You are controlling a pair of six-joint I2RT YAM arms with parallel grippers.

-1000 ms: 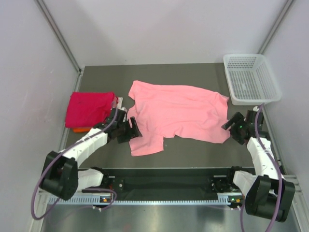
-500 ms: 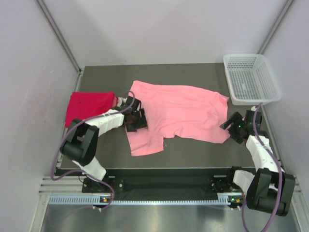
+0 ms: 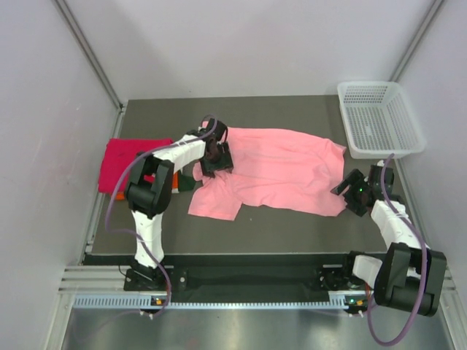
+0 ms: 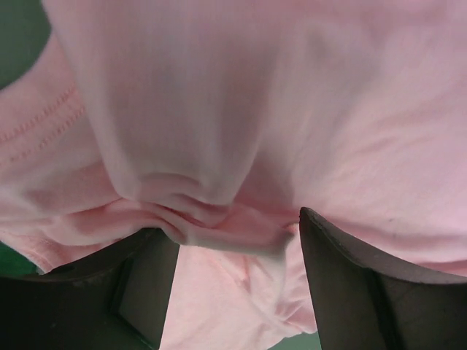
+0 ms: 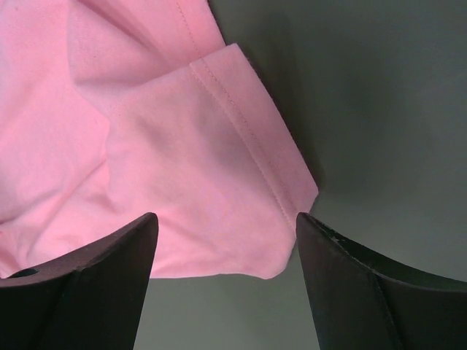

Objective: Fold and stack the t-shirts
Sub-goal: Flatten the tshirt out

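A light salmon-pink t-shirt (image 3: 281, 166) lies spread and wrinkled across the middle of the dark table (image 3: 292, 226). My left gripper (image 3: 217, 156) sits on its left upper part. In the left wrist view its jaws (image 4: 230, 226) stand wide apart, with a bunched fold of pink cloth (image 4: 219, 109) between them. My right gripper (image 3: 352, 191) is open just over the shirt's near right corner (image 5: 146, 146), with the hemmed edge between its fingertips (image 5: 226, 219). A folded magenta-red shirt (image 3: 125, 162) lies at the left on an orange one (image 3: 119, 195), partly hidden by the left arm.
A white mesh basket (image 3: 379, 117) stands at the back right corner, just beyond the right gripper. Pale walls close in the table on the left, back and right. A metal rail (image 3: 248, 299) runs along the near edge by the arm bases.
My left gripper has swung from beside the red stack away and to the right, onto the pink shirt's left part. The shirt's left flap has shifted. The right gripper has barely moved.
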